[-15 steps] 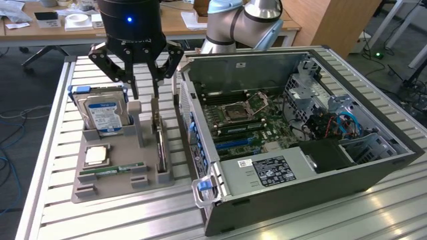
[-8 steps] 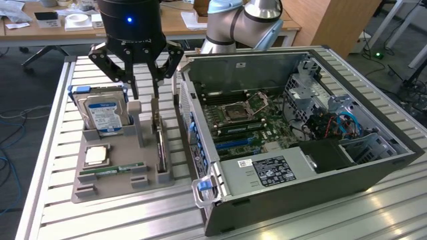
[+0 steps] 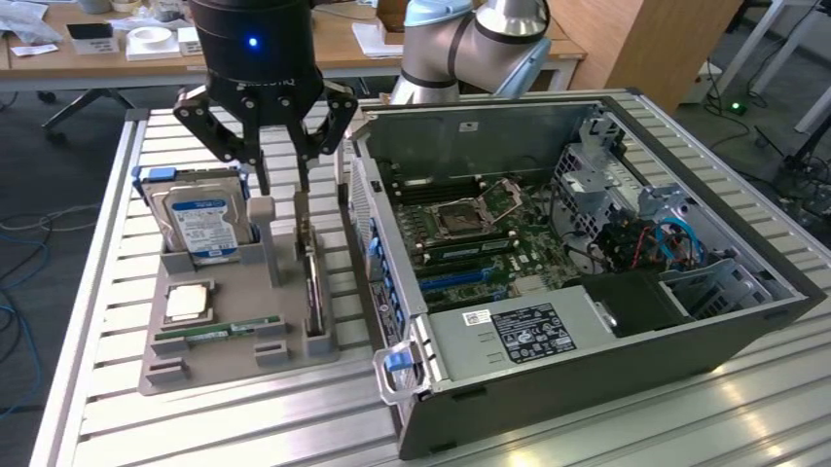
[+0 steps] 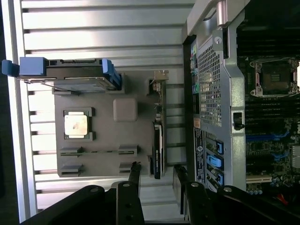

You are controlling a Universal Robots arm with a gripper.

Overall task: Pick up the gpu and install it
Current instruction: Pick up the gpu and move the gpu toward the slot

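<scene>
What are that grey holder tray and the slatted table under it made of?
The grey holder tray looks like matte plastic, perhaps printed: dull, even grey, blocky slots. The table looks like bare aluminium: pale silvery ribbed slats with a soft sheen.

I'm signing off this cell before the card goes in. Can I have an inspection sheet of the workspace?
Surface: slatted metal table, bearing a grey holder and an open PC case.
Job's things: gpu stands on edge in the holder, on the side nearest the case; not yet installed.
Clutter: hard drive, CPU and RAM stick, all in the holder.
Grippers: gripper open, above the gpu's far end, holding nothing.
Cables: blue cables inside the case; floor cables at the exterior view's left.
Surroundings: desk with oddments behind the table; wooden cabinet.
</scene>
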